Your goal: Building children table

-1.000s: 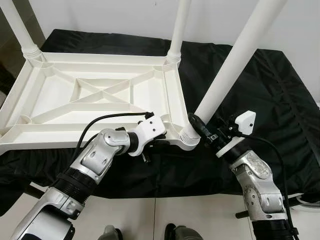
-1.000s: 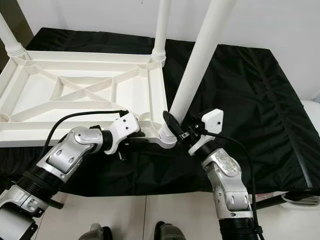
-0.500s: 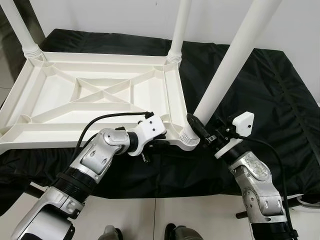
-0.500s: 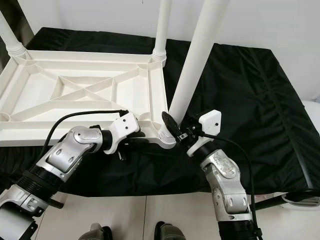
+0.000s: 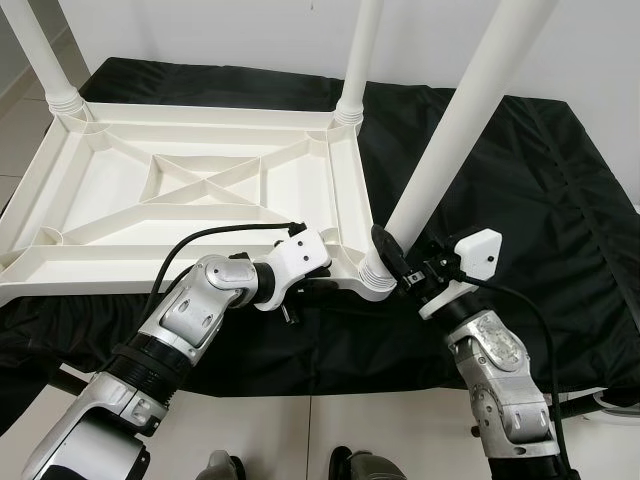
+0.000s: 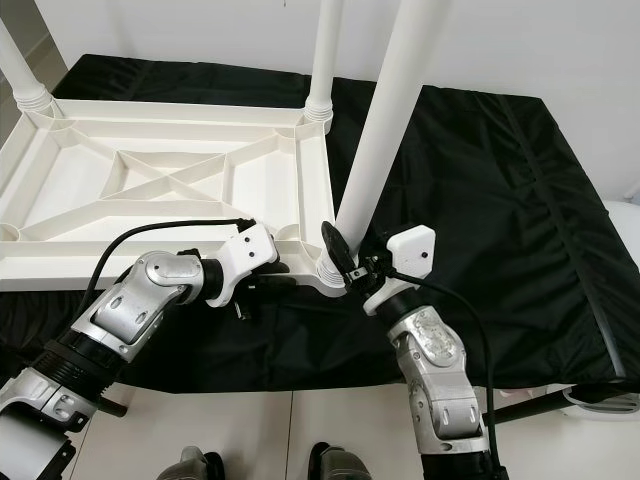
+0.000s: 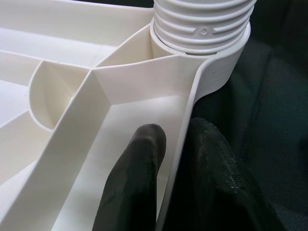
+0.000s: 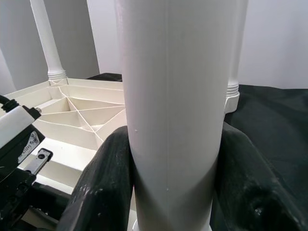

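Two claws grip: right claw (image 8: 168, 192) on leg (image 8: 171, 96), left claw (image 7: 168, 187) on tabletop rim (image 7: 185, 125).

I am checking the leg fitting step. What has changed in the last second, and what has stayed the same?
The right end effector, shut on the near white leg, brought that leg more upright. The left end effector keeps gripping the tabletop rim; tabletop unmoved.

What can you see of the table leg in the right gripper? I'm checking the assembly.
The table leg is a smooth white plastic tube, leaning slightly, its ribbed lower end seated in the corner socket of the upturned white tabletop. The right gripper clamps it just above the socket, a black finger on each side. The left gripper pinches the tabletop's rim beside it.
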Motion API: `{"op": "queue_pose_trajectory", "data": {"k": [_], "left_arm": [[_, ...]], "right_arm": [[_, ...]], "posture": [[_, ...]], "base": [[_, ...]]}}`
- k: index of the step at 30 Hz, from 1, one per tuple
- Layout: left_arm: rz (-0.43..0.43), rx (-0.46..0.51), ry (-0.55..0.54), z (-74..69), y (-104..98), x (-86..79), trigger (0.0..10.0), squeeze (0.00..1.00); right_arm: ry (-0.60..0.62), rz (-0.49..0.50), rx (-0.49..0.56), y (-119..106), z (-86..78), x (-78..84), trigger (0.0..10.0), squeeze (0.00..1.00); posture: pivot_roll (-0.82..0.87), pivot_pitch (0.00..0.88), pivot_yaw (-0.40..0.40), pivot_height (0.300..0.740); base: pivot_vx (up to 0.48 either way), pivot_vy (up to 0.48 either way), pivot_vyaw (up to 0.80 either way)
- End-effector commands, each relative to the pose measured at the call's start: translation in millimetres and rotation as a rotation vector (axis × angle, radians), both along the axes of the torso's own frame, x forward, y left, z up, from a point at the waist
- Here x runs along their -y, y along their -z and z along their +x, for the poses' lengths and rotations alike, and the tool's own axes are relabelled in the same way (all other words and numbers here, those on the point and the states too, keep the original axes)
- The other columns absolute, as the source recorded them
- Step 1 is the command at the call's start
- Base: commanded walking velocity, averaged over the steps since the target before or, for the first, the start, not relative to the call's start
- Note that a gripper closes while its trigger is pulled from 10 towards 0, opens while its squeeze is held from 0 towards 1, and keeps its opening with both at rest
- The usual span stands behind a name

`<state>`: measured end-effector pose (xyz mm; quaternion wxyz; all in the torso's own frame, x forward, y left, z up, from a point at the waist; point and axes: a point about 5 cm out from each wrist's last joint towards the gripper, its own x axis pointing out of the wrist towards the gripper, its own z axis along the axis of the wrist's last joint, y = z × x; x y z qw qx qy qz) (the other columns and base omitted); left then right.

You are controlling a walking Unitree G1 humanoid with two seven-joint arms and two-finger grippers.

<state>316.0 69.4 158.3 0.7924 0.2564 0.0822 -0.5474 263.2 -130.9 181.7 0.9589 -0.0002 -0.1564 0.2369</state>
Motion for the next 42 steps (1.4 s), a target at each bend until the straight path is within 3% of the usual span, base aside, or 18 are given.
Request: {"op": "queue_pose_trajectory", "data": {"k": [1, 16, 18, 25, 34, 42], "left_arm": [[0.023, -0.003, 0.049, -1.2, 0.4, 5.7, 10.0, 0.0], [0.025, -0.003, 0.054, -1.9, 0.8, 6.0, 10.0, 0.0], [0.024, -0.003, 0.056, -2.2, 0.8, 6.3, 10.0, 0.0], [0.025, -0.003, 0.058, -2.5, 0.5, 6.2, 10.0, 0.0], [0.028, -0.006, 0.063, -3.2, 0.2, 5.3, 10.0, 0.0], [0.03, -0.007, 0.066, -3.4, -0.4, 4.4, 10.0, 0.0]], "right_arm": [[0.016, -0.034, -0.131, 26.4, 0.3, -1.8, 10.0, 0.0], [0.189, -0.026, -0.113, 25.3, -1.5, -1.0, 10.0, 0.0], [0.254, -0.025, -0.119, 26.5, -1.1, 0.0, 10.0, 0.0], [0.296, -0.018, -0.119, 26.4, -1.0, -1.3, 10.0, 0.0], [0.449, 0.006, -0.144, 28.2, 1.0, 3.8, 10.0, 0.0], [0.681, 0.03, -0.184, 31.8, 1.0, 17.1, 10.0, 0.0]], "posture": [[-0.08, 0.155, -0.038, 0.74], [-0.07, 0.148, -0.038, 0.74], [-0.07, 0.147, -0.038, 0.74], [-0.07, 0.15, -0.037, 0.74], [-0.07, 0.158, -0.032, 0.74], [-0.06, 0.163, -0.029, 0.74]], "base": [[0.0, 0.0, 0.0], [0.0, 0.0, 0.0], [0.0, 0.0, 0.0], [0.0, 0.0, 0.0], [0.0, 0.0, 0.0], [0.0, 0.0, 0.0]]}}
